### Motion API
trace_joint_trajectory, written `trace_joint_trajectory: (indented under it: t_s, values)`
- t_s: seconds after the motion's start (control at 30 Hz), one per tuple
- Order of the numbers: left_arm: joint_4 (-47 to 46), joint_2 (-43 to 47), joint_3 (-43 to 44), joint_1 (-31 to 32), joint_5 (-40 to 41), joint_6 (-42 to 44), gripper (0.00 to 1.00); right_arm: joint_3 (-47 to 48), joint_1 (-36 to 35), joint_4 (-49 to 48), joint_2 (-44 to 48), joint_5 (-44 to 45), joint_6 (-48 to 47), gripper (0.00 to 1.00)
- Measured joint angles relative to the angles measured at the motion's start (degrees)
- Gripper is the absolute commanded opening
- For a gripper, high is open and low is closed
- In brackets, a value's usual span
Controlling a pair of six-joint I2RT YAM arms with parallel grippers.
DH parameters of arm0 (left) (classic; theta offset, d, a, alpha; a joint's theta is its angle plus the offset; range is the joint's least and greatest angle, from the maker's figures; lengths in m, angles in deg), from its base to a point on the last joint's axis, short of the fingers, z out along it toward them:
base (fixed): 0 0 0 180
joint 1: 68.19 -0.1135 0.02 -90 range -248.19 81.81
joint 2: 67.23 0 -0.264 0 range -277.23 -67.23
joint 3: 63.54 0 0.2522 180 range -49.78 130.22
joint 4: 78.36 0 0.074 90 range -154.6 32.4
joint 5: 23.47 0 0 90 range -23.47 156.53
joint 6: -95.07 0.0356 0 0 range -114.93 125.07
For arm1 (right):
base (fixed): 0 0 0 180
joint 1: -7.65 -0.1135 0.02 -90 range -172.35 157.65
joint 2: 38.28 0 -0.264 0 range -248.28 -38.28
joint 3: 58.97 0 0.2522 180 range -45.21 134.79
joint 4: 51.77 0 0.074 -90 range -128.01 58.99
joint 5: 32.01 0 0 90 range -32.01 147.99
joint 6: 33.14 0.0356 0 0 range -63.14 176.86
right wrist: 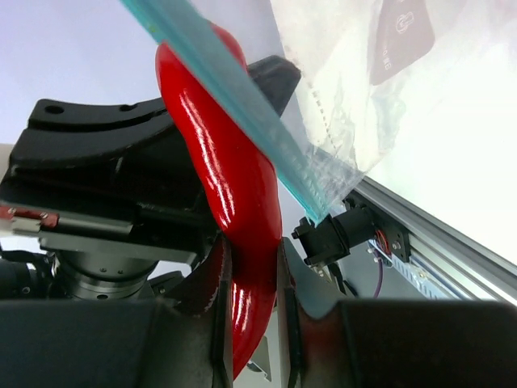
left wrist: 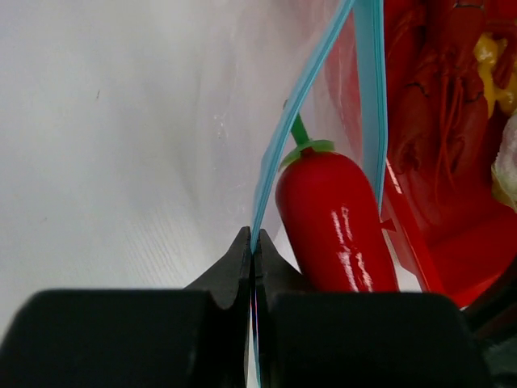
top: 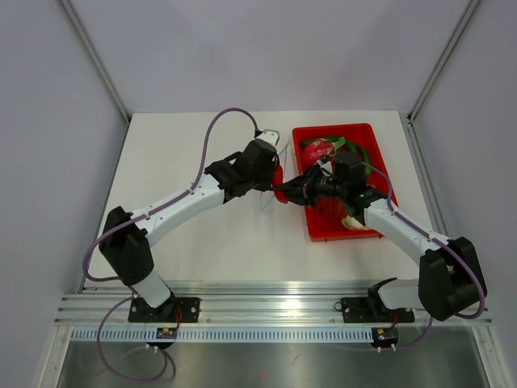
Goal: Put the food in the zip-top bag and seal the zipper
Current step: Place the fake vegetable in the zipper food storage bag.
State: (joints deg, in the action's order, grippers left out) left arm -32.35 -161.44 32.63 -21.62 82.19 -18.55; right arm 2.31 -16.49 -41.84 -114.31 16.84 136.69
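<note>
**Pepper at bag mouth**

Top: left pincer [top: 271,182] faces right pincer [top: 288,192] closely.
Left wrist: left pincer pinched shut on the zipper [left wrist: 279,153] of the zip-top bag [left wrist: 226,105]; pepper [left wrist: 335,218] just right of it.
Right wrist: right pincer clamps the pepper.

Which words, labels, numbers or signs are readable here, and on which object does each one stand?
No text is readable in any view.
Dark plate behind the zip-top bag: pale marks, too blurred to read.
Small sticker at the left arm's base: too small to read.
Small sticker at the right arm's base: too small to read.
</note>
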Motion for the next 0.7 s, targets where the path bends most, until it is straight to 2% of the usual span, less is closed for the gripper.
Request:
trace_joint_trajectory:
  t_s: [0.53,0.7]
  values:
    - [-4.0,4.8,-3.9,-0.2,-5.5,5.8,0.00,0.0,0.0,0.4,0.3,3.3,0.6,0.00]
    - [-2.3,5.0,-4.0,-0.2,-9.9,6.9,0.00,3.2,0.1,5.2,-0.6,6.3,-0.9,0.00]
